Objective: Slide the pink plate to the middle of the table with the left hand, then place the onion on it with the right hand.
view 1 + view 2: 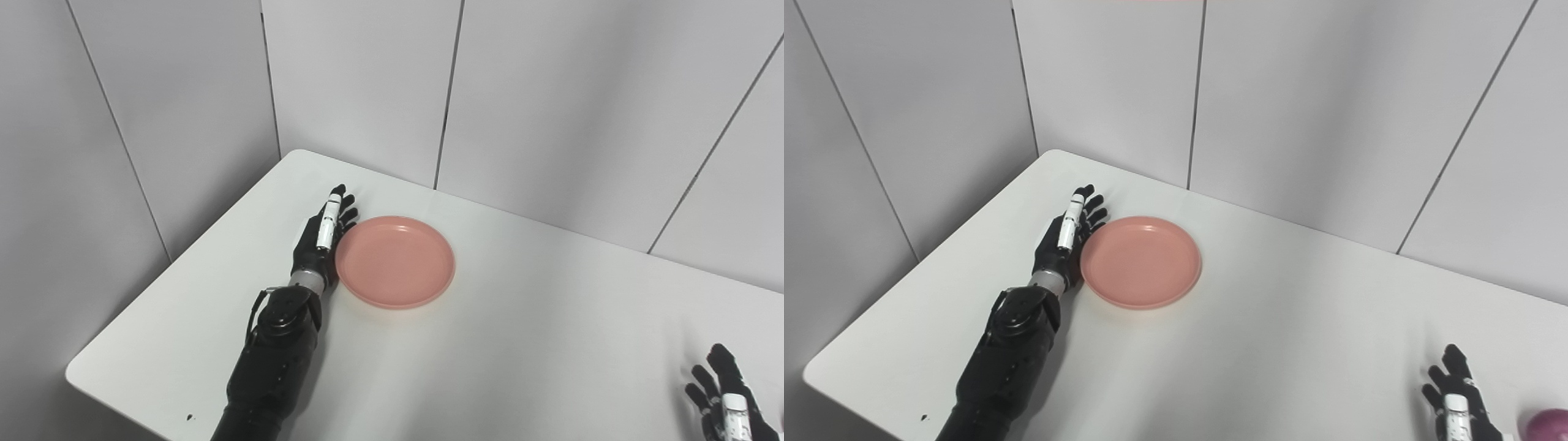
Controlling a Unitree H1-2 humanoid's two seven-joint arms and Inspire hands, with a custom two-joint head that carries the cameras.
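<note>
The pink plate (395, 261) lies empty on the white table (520, 343), left of centre. My left hand (321, 239) rests edge-on against the plate's left rim, fingers straight and apart, holding nothing. My right hand (1458, 404) is low at the near right edge, fingers spread and empty. A purple onion (1546, 424) shows mainly in the right eye view, just right of that hand and cut by the frame's corner.
Grey wall panels (367, 92) close in the table at the back and left. A small dark speck (190, 418) marks the near left corner. Bare tabletop stretches between the plate and my right hand.
</note>
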